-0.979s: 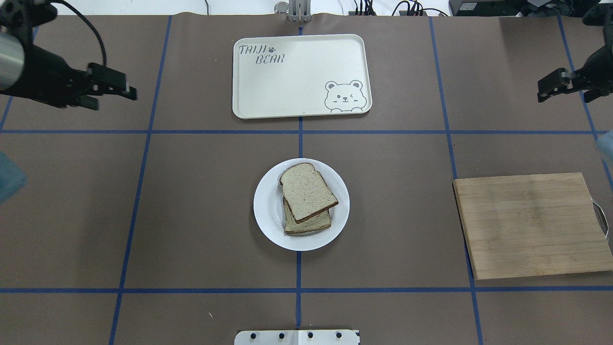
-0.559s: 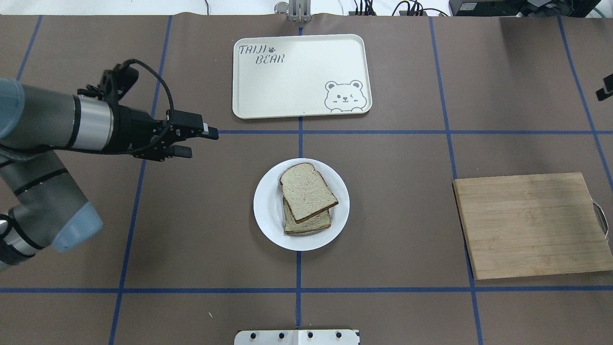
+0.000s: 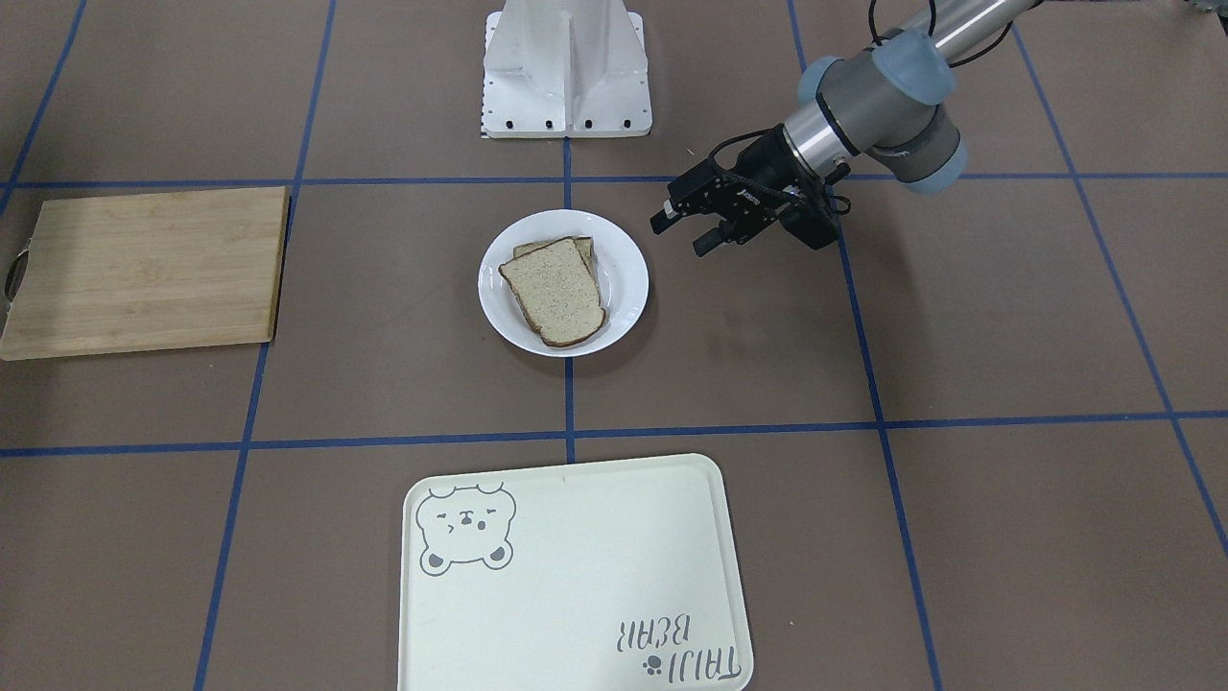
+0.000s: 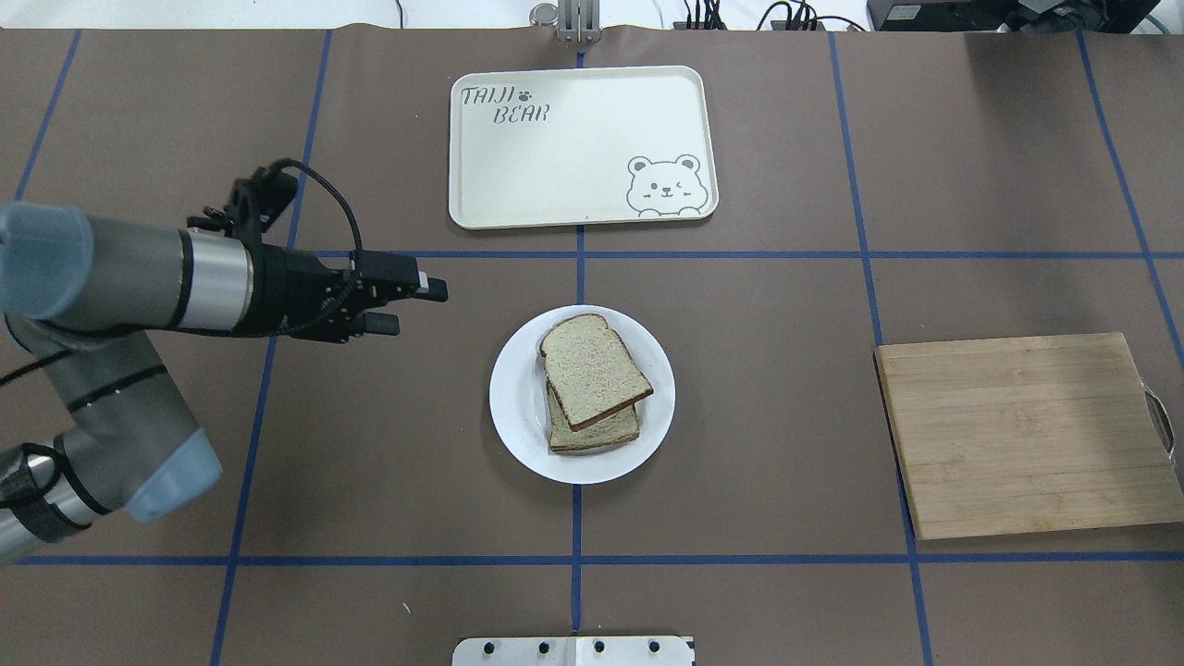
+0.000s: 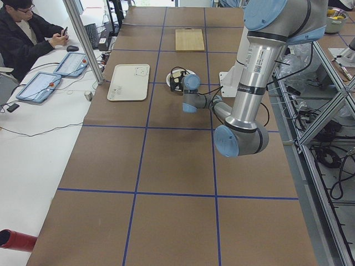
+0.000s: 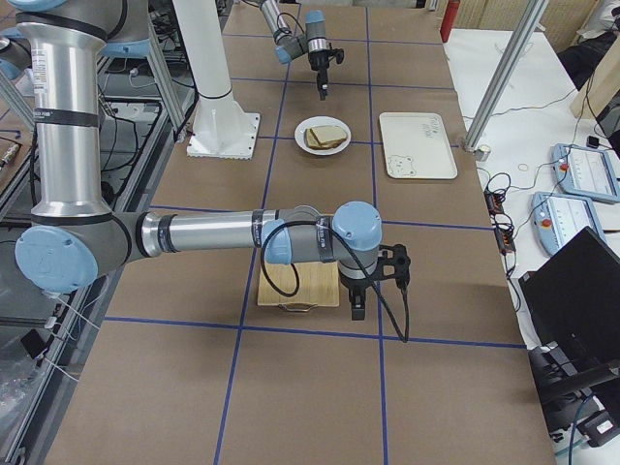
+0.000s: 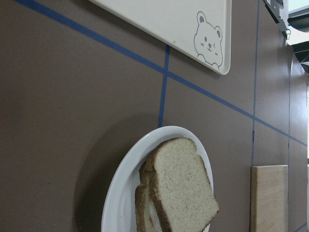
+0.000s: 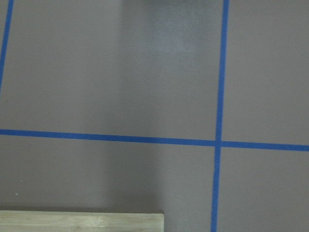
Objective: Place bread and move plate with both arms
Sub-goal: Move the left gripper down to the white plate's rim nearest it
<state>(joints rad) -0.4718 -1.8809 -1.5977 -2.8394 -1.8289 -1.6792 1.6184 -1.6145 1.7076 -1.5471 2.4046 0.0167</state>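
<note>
Two fingers of the left gripper [image 4: 407, 305] stand spread apart with nothing between them. It hovers over the bare table [image 4: 370, 444], near the left side of the plate [image 4: 511, 407] but apart from it, and it points toward the plate. The right gripper [image 6: 356, 306] shows only in the side view, over the bare table beside the wooden cutting board [image 4: 1027, 435], and there we cannot tell whether its fingers are spread or pressed together.

The plate sits in the middle of the table, between the robot base and the bear-print tray [image 4: 573, 139]. The bread [image 4: 595, 370] lies on the plate on top of a second slice [image 4: 601, 433]. It is turned a little, so the corners of the two slices do not match.

We judge the bread to be light, soft and easy to crush, so it wants a gentle pinch at the crust. The best place is where its corner hangs past the slice under it.

The plate looks stiff, glossy and probably slippery, and it may break if dropped. We would take it at the raised rim, one gripper on each opposite side, and keep it level. If it tilts, the slices could slide off.
</note>
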